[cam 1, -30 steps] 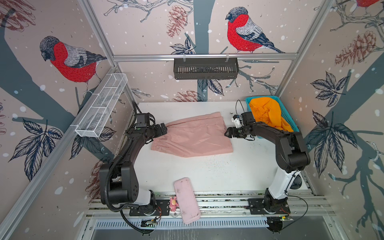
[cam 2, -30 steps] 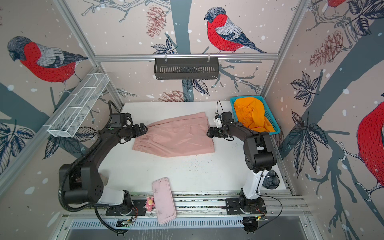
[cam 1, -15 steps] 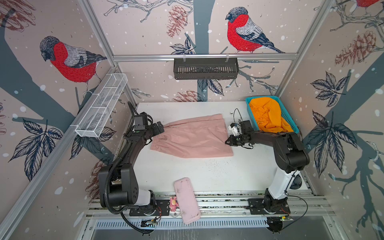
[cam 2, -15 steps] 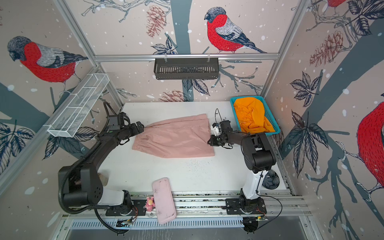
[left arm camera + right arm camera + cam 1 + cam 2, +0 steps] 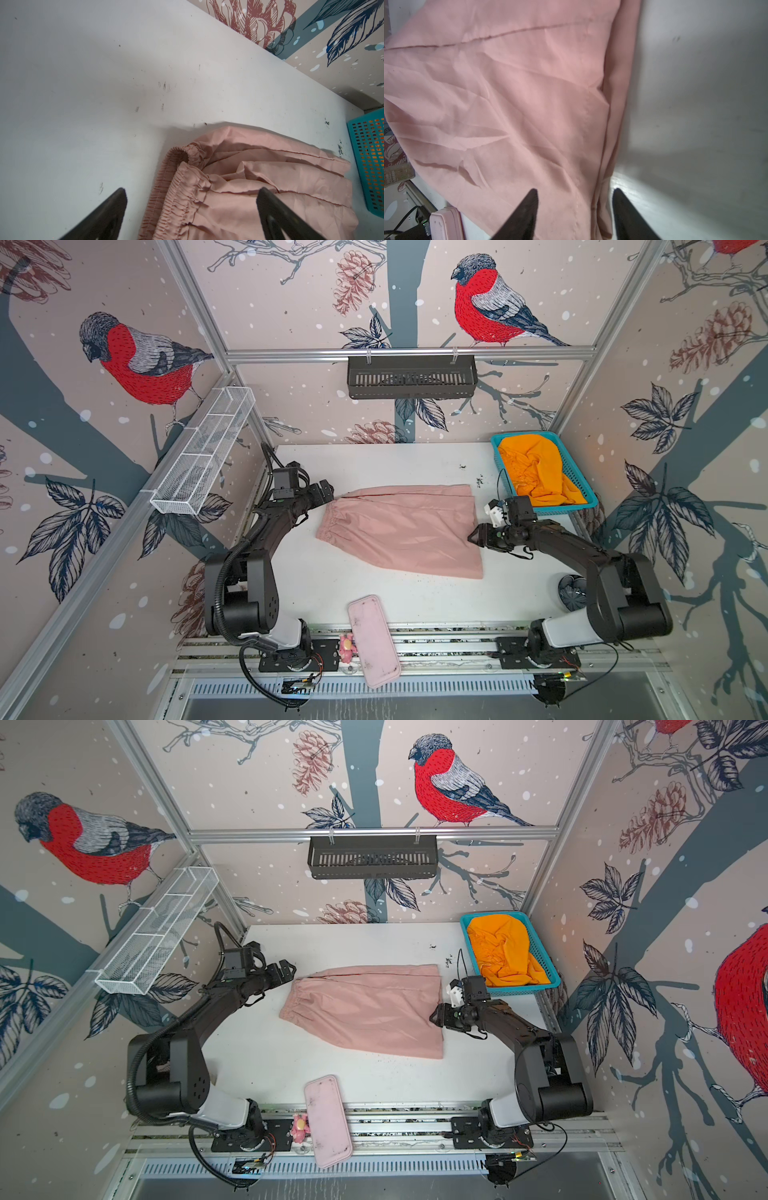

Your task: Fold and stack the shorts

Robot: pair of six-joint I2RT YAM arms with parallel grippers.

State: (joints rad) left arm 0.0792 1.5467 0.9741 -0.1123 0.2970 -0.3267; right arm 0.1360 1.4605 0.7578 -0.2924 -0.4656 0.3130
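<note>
Left arm (image 5: 266, 539): we hold it bent at the elbow, forearm reaching inward from the left.
Left gripper (image 5: 327, 493): our jaws stand wide apart, tips pointing rightward.
Right arm (image 5: 569, 547): we hold it bent too, forearm lying low, reaching inward.
Right gripper (image 5: 473, 536): our jaws stand parted, narrower than the left pair, tips pointing leftward.

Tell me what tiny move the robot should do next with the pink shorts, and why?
Probably close the right gripper on the hem of the pink shorts. Its jaws stand open with that edge between them, and the shorts lie flat on the table, so a pinch there could start folding them toward the waistband, where the left gripper is open.
</note>
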